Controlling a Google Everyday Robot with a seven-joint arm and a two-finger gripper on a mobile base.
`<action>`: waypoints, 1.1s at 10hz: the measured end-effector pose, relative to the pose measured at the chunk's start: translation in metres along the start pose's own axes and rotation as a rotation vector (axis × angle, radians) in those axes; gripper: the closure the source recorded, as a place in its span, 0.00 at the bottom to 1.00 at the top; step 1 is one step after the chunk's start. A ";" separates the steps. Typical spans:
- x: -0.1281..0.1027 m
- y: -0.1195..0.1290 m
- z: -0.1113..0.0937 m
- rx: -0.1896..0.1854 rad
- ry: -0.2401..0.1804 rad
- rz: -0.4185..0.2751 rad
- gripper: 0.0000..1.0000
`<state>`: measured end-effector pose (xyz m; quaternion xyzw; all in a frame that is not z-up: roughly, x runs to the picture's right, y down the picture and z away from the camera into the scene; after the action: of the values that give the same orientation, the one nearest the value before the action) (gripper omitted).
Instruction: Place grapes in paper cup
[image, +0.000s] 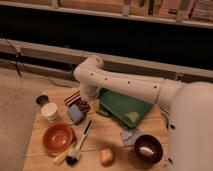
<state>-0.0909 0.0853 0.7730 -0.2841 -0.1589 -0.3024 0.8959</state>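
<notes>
One arm: it reached in from the right of the camera view, with the white wrist bent down over the back-left part of the table (102, 131).
Gripper: the gripper (84, 102) was over the grapes in this view, mostly hidden under the wrist housing.
Grip state: I could not tell whether it was open or closed, or whether it touched the grapes.
Grapes: the grapes (82, 106), a dark reddish cluster, sat on the table right under the wrist. They were between the striped bar (72, 97) and the blue-grey block (76, 114), close to both.
Paper cup: the paper cup (50, 111) was white and upright, left of the grapes near the table edge. The dark grey cup (42, 100) stood just behind it.
Neighbours: the orange bowl (58, 137) was in front of the cup, with the brush (80, 145) beside the bowl.
Step (my read): the pick. I could not see into the cup.
Do it well: descend straight onto the cluster's centre and close along the line that misses the bar and the block. Squeeze lightly, since the bumpy fruit would likely slip or roll.
Transfer: lift above the cup rim before moving left, and centre over the white cup, not the grey one. Release low, because the cluster looked nearly as wide as the cup mouth.
Risk: the arm could drag the block or tip the cup.
</notes>
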 end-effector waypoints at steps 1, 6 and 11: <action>-0.008 -0.004 0.004 -0.010 -0.005 -0.008 0.35; -0.011 -0.007 0.028 -0.050 -0.030 -0.030 0.35; -0.012 -0.008 0.054 -0.081 -0.060 -0.034 0.35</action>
<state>-0.1110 0.1182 0.8139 -0.3265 -0.1780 -0.3153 0.8731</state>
